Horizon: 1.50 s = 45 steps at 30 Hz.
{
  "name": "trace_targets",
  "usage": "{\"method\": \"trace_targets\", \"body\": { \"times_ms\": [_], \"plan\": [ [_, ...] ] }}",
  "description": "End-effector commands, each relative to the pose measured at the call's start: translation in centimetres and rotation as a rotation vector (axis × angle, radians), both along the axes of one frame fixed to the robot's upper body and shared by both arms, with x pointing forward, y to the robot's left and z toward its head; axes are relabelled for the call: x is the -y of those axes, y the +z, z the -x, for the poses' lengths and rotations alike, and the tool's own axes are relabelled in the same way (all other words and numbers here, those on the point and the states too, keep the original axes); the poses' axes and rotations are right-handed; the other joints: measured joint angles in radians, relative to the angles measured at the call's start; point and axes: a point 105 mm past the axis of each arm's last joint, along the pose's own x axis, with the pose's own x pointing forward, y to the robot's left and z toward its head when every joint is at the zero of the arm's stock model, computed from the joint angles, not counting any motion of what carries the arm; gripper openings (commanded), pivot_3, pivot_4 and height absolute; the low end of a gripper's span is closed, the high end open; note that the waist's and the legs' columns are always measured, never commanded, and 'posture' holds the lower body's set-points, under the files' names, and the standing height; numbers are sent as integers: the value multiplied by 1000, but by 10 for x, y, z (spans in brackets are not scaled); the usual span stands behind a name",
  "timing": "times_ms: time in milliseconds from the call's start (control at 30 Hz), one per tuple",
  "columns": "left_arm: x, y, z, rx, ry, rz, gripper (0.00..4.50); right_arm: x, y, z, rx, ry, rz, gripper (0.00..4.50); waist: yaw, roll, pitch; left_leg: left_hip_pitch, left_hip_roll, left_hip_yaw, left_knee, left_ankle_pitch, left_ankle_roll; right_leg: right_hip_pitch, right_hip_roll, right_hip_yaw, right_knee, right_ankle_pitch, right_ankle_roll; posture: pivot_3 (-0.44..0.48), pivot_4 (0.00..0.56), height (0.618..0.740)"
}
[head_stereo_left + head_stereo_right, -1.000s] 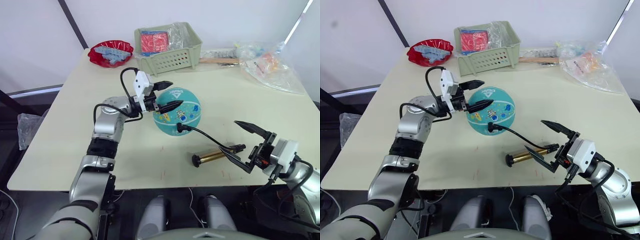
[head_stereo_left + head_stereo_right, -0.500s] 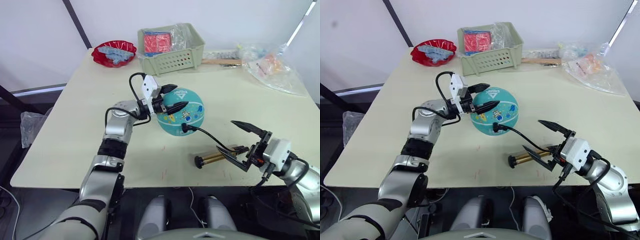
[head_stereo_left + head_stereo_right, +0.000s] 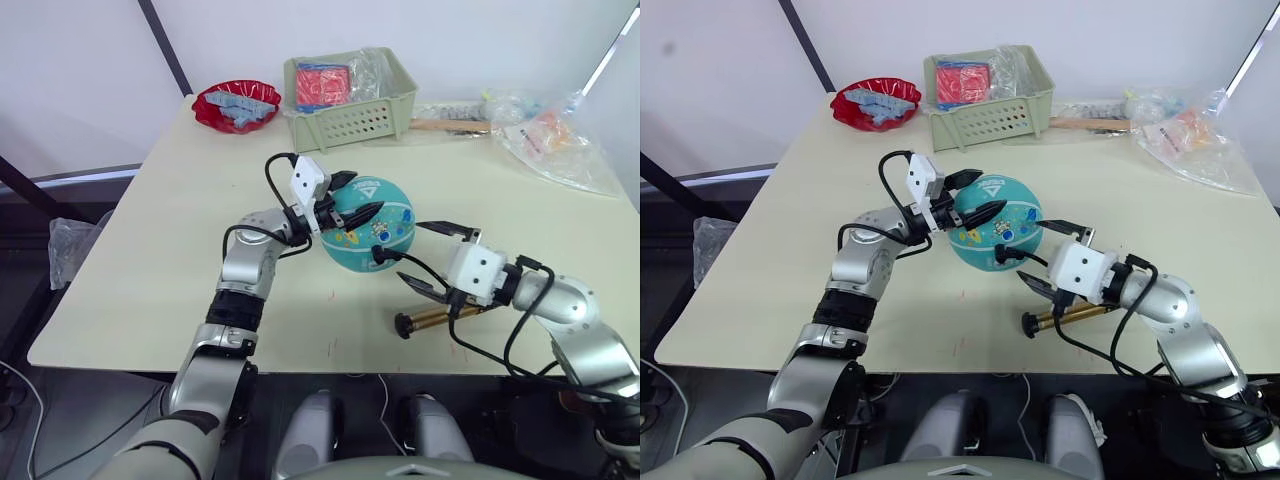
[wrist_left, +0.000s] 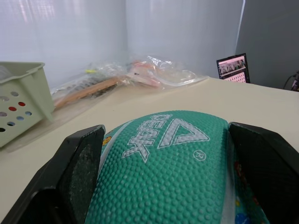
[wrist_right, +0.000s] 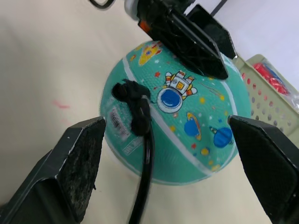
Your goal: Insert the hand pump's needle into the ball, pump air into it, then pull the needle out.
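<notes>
The teal ball (image 3: 372, 228) rests mid-table. My left gripper (image 3: 354, 196) is open, its fingers (image 4: 79, 163) spread against the ball's left side with the ball between them. A black fitting (image 5: 134, 106) sits plugged into the ball's front; the needle's metal tip is hidden inside. From the fitting the black hose (image 3: 420, 275) runs to the hand pump (image 3: 438, 318), which lies flat on the table to the front right of the ball. My right gripper (image 3: 412, 256) is open just right of the ball, its fingers above and below the hose, holding nothing.
A green basket (image 3: 350, 95) with red packets and a red dish (image 3: 236, 105) stand at the back. Plastic bags (image 3: 555, 135) and a wooden-handled tool (image 3: 445, 125) lie at the back right. The table's front edge (image 3: 330, 368) runs close in front of the pump.
My right gripper has moved left from the table's front right to the hose beside the ball, still open. The left gripper stays on the ball. The camera has shifted.
</notes>
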Motion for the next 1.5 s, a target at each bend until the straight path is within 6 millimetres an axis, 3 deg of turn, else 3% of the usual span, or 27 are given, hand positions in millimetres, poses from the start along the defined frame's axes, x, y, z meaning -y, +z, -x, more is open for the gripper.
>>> {"method": "trace_targets", "body": {
  "times_ms": [33, 233, 467, 567, 600, 833, 1033, 1267, 1500],
  "plan": [
    [5, -25, 0, -88, 35, -36, 4500, -10, 4, -2, 49, 23, 63, 4374, 1, 0, 0, 0, 0, 0, 0, 0, 0, 0, 0, 0, 0, 0, 0, 0, 150, 738],
    [10, -28, 1, -96, 64, -36, 4500, -24, -4, -10, 116, 26, 185, 4374, -1, 0, 0, 1, 0, -1, 0, 1, 1, 1, 0, 1, 0, 0, 0, 0, 150, 738],
    [14, -26, 1, -91, 66, -34, 4500, -24, -4, -15, 168, -6, 231, 4374, 1, 0, 0, 1, -1, -3, 1, 2, 1, 2, 1, 1, 0, 0, 0, 0, 150, 738],
    [15, -27, 2, -91, 62, -33, 4500, -23, -5, -17, 186, -20, 244, 3520, 1, 0, 0, 1, -1, -3, 1, 2, 0, 2, 1, 0, 0, 0, 0, 0, 150, 738],
    [15, -27, 2, -91, 61, -33, 4500, -22, -6, -18, 192, -21, 255, 2865, 1, 0, 0, 1, -1, -3, 1, 2, 0, 2, 1, 0, 0, 0, 0, 0, 150, 738],
    [14, -30, 3, -95, 72, -32, 4500, -24, -6, -14, 209, -7, 240, 71, -2, 0, 0, 1, -1, -3, 1, 2, 0, 2, 1, 0, 0, 0, 0, 0, 150, 738],
    [16, -42, 1, -132, 130, -29, 4500, -21, -13, -9, 202, -17, 201, 89, -1, -1, -1, 1, 0, -4, 0, 3, 0, 2, 1, 0, 0, 0, 0, 0, 150, 738],
    [9, -73, -2, -162, 239, -135, 4500, -13, -2, -2, 231, -57, 104, 89, 3, 0, -4, 2, -2, -8, 1, 3, 0, 5, 1, 0, 0, 0, 0, 0, 150, 738],
    [9, -89, -4, -165, 266, -193, 4500, -1, 7, 9, 223, -62, 84, 89, 28, 0, -4, 2, -4, -12, 1, 4, 2, 8, 0, 0, -2, 0, 0, 0, 150, 738]
  ]
}}
